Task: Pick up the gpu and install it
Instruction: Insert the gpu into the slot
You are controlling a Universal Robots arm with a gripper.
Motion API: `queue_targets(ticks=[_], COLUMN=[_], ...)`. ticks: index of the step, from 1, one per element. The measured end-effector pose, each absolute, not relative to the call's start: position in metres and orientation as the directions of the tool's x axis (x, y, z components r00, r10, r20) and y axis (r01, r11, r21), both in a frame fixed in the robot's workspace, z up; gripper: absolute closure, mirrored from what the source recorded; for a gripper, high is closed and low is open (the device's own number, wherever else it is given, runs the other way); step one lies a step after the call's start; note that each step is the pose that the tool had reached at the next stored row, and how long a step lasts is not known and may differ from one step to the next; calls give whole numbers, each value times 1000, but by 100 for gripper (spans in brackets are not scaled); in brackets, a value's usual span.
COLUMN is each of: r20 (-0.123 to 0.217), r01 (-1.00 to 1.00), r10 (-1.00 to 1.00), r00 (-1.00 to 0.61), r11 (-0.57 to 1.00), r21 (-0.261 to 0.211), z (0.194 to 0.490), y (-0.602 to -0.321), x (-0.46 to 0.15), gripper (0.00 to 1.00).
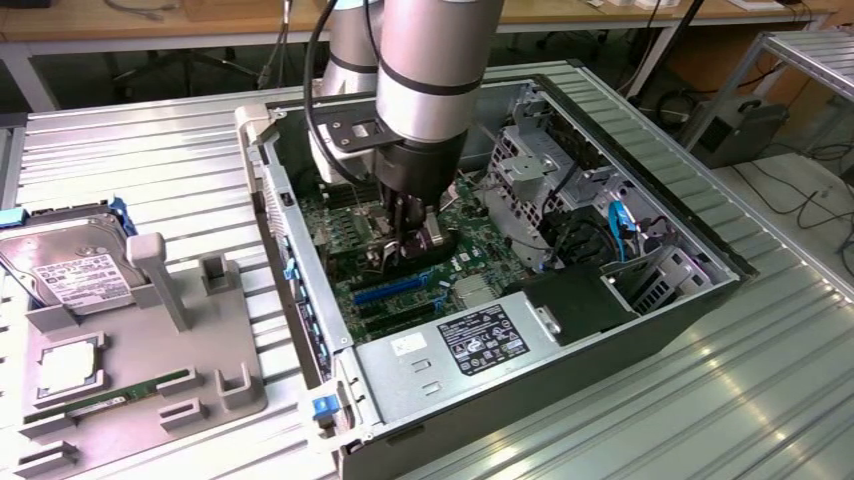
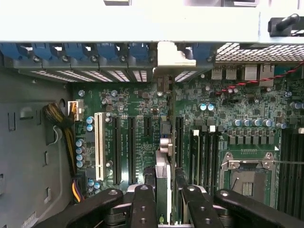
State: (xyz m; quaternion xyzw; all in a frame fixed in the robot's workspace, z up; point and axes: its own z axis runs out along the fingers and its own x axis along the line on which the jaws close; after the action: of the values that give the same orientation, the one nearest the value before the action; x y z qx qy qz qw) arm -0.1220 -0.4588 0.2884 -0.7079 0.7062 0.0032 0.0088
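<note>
In the centre of the exterior frame, inside the open computer case [image 1: 667,310], the gripper [image 2: 164,190] pinches the gpu [image 2: 161,166] edge-on between its fingers [image 2: 142,204], just over the motherboard slots [image 2: 131,147]. Beyond, a silver bracket [image 2: 175,56] sits by the rear wall. If the card is tilted or off the slot line, pressing down could jam or bend it.

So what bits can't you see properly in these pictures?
Whether the gpu is pushed fully in: in the exterior view the arm and pincer cover it, and the wrist view sees it edge-on.
Print on the power supply label: too small in the exterior view.
The hard drive: one end is cut off by the exterior view's left edge.
</note>
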Motion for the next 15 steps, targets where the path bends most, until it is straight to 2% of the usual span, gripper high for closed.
queue_targets(ticks=[15], r20=[-17], r01=[-1000], r10=[-1000], r00=[2], r11=[-2], r21=[-8], z=[278], y=[-463], x=[-122], gripper=[74])
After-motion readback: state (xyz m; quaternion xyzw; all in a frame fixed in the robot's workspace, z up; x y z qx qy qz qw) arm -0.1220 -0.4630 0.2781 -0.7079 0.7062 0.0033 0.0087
